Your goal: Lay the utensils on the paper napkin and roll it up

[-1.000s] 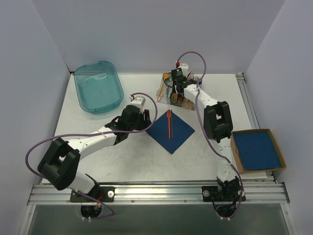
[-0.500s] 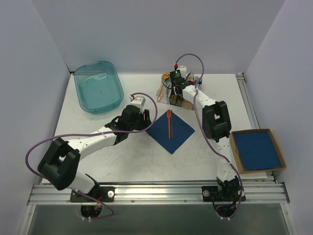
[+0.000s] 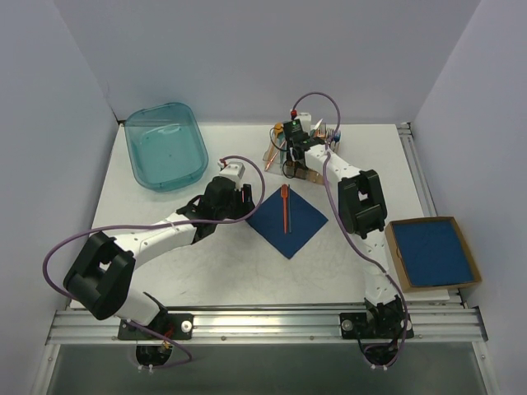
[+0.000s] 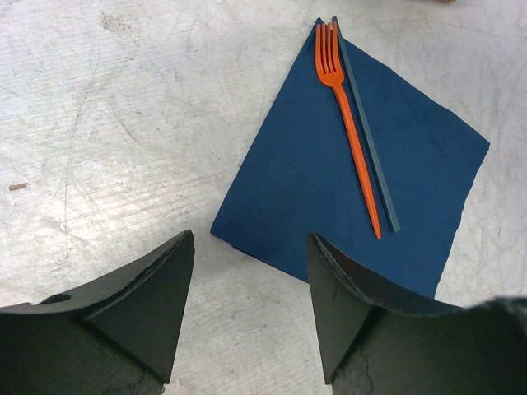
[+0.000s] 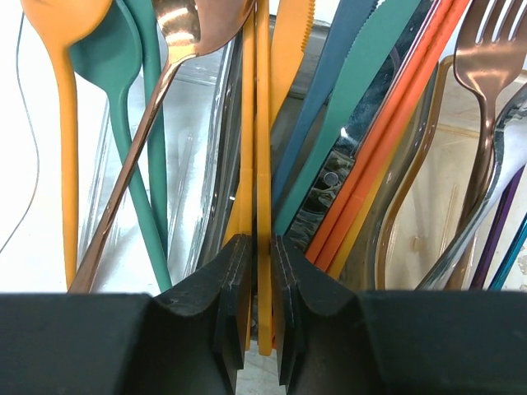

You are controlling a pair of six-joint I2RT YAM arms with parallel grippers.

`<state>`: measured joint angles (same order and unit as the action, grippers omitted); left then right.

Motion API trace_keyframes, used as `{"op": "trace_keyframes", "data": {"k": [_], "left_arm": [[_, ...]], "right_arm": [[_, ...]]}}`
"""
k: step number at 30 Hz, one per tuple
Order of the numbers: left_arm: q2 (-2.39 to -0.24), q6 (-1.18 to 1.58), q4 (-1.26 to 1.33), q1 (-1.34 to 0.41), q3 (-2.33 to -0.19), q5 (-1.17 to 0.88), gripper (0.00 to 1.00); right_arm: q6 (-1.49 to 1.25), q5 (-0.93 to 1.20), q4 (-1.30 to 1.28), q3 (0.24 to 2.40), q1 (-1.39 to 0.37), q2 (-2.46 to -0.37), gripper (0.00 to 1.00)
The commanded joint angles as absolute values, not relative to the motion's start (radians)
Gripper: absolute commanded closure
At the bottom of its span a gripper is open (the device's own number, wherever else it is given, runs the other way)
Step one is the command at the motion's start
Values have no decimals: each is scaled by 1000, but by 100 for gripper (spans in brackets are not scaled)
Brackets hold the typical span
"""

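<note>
The dark blue paper napkin lies flat as a diamond at mid table, with an orange fork along it. In the left wrist view the fork lies on the napkin, tines away from me. My left gripper is open and empty, low over the table at the napkin's left corner. My right gripper is shut on a slim orange utensil handle standing in the clear cutlery holder. A copper spoon stands just left of it.
The holder also has teal, blue, yellow-orange and copper cutlery, including a copper fork. A teal tub sits at the back left. A cardboard box of blue napkins sits at the right edge.
My right wrist has shifted slightly left and toward the front at the cutlery holder. The left arm, napkin and fork have not moved.
</note>
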<state>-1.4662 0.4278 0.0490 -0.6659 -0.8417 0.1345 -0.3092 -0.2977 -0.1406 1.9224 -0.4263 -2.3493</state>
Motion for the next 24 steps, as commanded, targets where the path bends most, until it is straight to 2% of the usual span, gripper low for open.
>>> {"op": "trace_keyframes", "data": {"k": [1, 24], "left_arm": [[-1445, 411, 80, -667, -853, 133, 34], [-1445, 411, 80, -667, -854, 132, 35]], "right_arm": [[-305, -350, -201, 1942, -430, -2361, 83], [-322, -339, -301, 1965, -393, -2401, 83]]}}
